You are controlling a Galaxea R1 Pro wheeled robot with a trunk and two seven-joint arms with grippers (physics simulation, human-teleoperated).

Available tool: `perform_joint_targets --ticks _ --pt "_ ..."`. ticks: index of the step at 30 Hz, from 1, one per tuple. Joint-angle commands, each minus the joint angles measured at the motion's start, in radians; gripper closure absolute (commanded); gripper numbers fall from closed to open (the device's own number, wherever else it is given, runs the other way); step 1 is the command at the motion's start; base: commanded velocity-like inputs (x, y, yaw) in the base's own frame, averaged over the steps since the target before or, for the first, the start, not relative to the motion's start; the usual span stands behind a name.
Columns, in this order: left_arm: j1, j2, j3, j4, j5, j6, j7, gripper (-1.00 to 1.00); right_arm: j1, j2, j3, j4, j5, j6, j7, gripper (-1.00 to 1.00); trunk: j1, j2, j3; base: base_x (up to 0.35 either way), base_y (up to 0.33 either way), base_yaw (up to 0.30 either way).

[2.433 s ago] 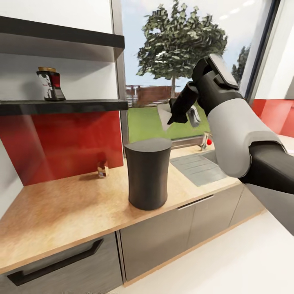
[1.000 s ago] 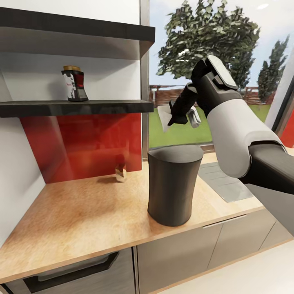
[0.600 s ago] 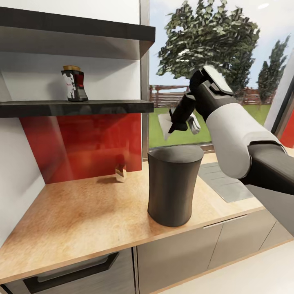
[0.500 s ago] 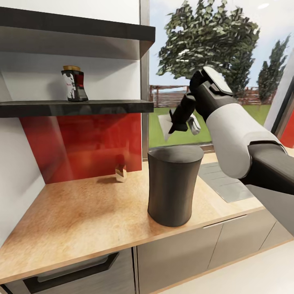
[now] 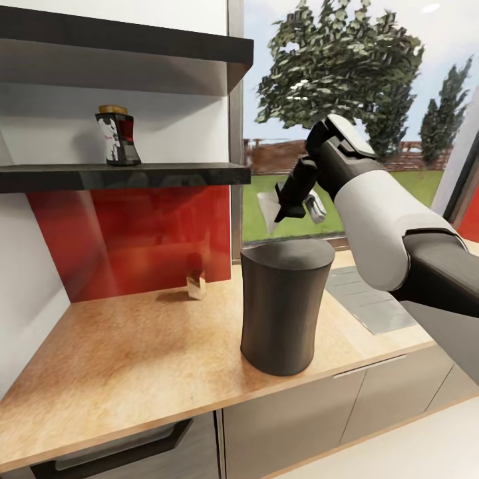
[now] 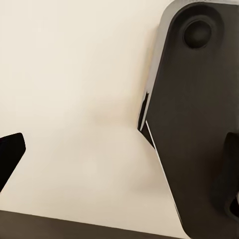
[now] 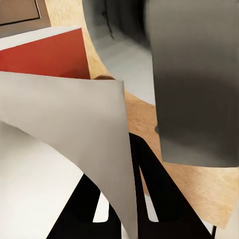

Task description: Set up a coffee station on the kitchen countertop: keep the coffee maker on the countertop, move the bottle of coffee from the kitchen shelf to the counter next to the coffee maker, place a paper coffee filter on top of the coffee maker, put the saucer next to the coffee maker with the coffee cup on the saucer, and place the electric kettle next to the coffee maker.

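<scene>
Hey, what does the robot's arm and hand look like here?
The right arm has a smooth white shell at the forearm, dark grey matte segments either side, and a pale flat plate at the wrist. The right hand is black, with two slim fingers. No cables or markings show.

- A home kitchen is shown, rendered in simulation.
- A wood-grain countertop (image 5: 133, 346) is set over grey cabinet fronts (image 5: 313, 412) with a drawer handle (image 5: 106, 452).
- A red backsplash (image 5: 133, 233) and 2 black wall shelves (image 5: 120, 176) are fixed above.
- A sink drainboard (image 5: 372, 299) is seen beneath a garden window (image 5: 346, 100).
</scene>
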Motion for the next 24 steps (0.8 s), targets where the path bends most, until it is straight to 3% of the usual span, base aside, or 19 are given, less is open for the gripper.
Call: perform_joint_targets --ticks 1,18,24 --pt "-0.001 0.000 0.003 0.002 0.006 -0.002 0.001 -1.00 0.000 0.001 -0.005 0.001 0.003 -0.012 -0.002 1.00 0.000 -0.001 -0.001 0.004 0.000 0.000" --pt "-0.001 0.000 0.001 0.002 0.003 -0.001 -0.002 -1.00 0.000 0.001 -0.004 0.003 0.004 -0.011 -0.002 1.00 0.000 -0.001 -0.001 0.030 0.000 0.000" --pt "-0.001 0.000 0.000 0.002 0.000 -0.003 -0.002 -1.00 0.000 0.002 -0.005 0.007 0.070 -0.015 -0.002 1.00 0.000 -0.001 -0.001 0.025 0.000 0.000"
